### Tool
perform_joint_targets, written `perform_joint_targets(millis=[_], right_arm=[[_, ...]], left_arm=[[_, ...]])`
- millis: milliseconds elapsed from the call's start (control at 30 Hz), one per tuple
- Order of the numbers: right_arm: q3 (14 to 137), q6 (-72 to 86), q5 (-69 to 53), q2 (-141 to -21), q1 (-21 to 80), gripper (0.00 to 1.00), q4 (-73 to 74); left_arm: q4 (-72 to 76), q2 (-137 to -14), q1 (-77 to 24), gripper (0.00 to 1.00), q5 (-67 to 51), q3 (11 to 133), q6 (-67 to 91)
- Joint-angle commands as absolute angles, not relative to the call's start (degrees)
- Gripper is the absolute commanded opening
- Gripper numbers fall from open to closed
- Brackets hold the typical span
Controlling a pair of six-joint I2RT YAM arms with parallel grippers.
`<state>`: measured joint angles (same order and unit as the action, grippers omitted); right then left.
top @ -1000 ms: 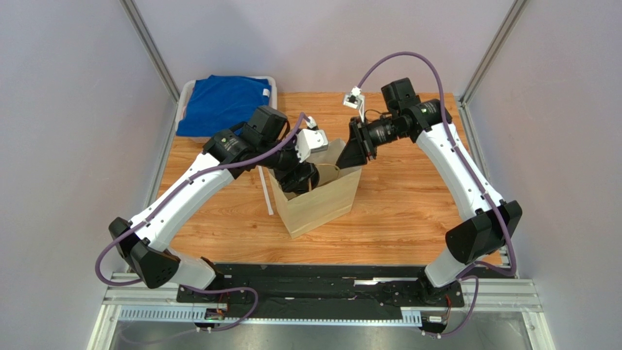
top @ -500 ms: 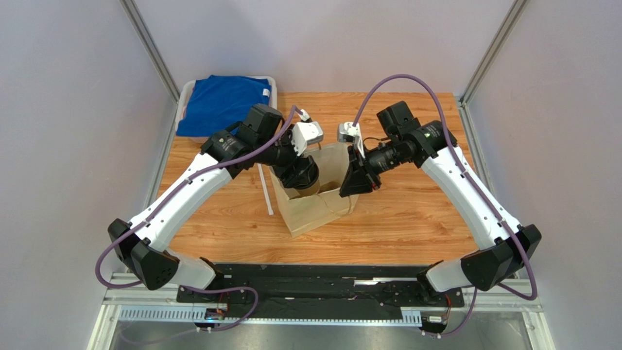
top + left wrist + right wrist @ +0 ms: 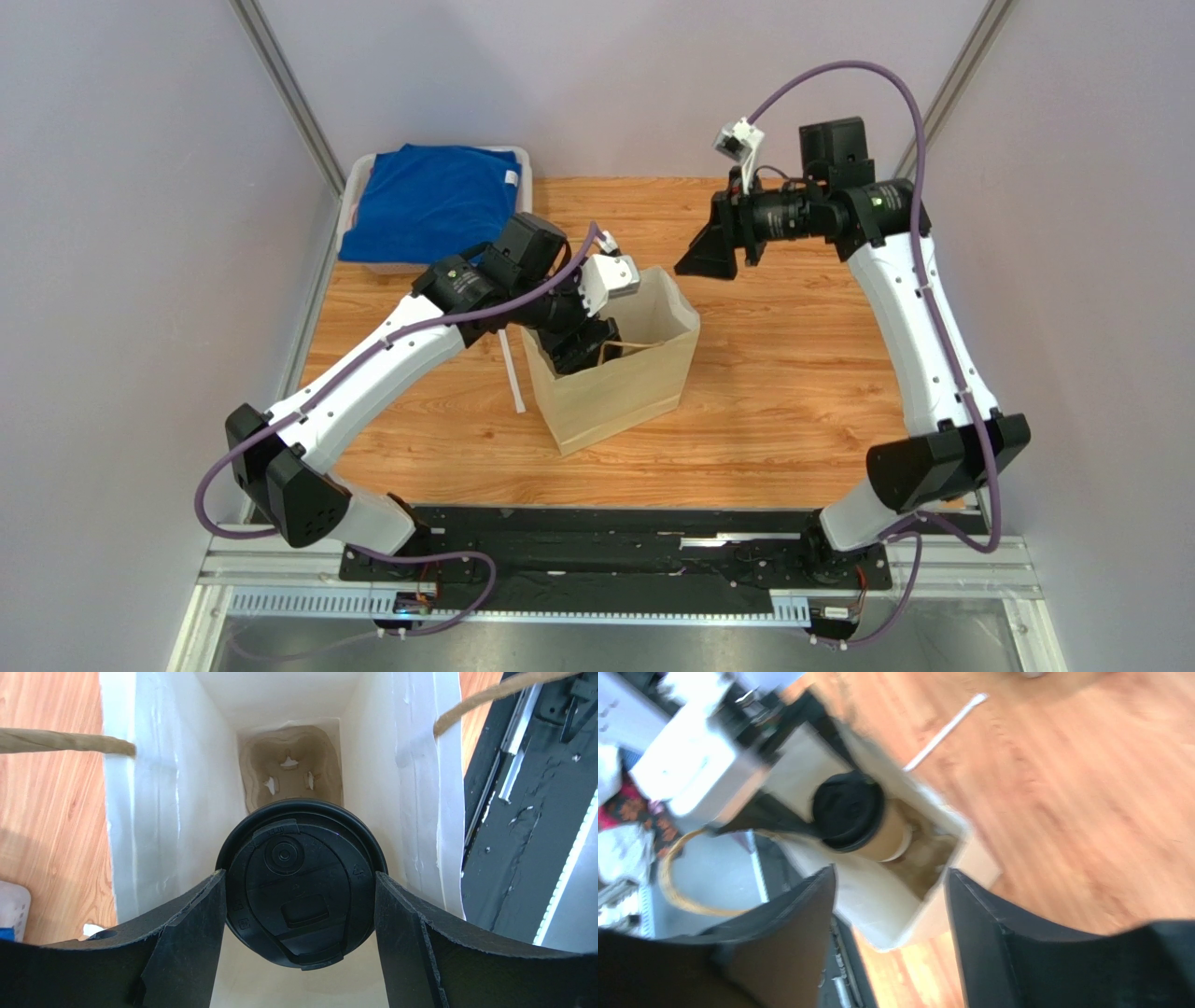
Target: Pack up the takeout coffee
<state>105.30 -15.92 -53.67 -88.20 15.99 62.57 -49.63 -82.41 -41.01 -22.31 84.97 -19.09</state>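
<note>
Leaning further over the paper bag (image 3: 624, 392) than a second ago, the left gripper (image 3: 578, 343) reaches into its mouth, clamped on the takeout coffee (image 3: 302, 885), which hangs inside the bag above the pulp tray (image 3: 290, 766) at its bottom. Rightward, the right gripper (image 3: 890, 882) has drawn back from the bag's rim, fingers spread, holding nothing.

Brown coffee cup (image 3: 889, 840), black lid (image 3: 300, 882), inside paper bag (image 3: 617, 399)

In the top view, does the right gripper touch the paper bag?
No, the right gripper hangs apart from the paper bag, over the table beyond the bag's far corner.
</note>
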Motion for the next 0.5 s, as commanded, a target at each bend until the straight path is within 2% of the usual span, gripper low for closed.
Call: perform_joint_targets(millis=[0,33,133,467], right_arm=[[111.96,-20.98,-52.91,-93.07,14.24,0.71,62.84],[112.41,-21.96,-52.74,-94.64,14.41,0.77,62.06],[114.77,-26.62,-52.21,-98.16,15.99,0.82,61.61],[113.82,-38.05,-47.38,-102.48,23.82,0.85,58.01]], left_arm=[[-48.86,-80.95,-42.1,0.18,-23.91,84.38,-22.76],[-49.13,-80.77,-42.27,0.18,-23.91,84.38,-23.11],[-49.48,-81.12,-42.71,0.18,-24.43,84.29,-23.82],[-51.59,-81.3,-43.16,0.18,-25.58,84.2,-26.54]])
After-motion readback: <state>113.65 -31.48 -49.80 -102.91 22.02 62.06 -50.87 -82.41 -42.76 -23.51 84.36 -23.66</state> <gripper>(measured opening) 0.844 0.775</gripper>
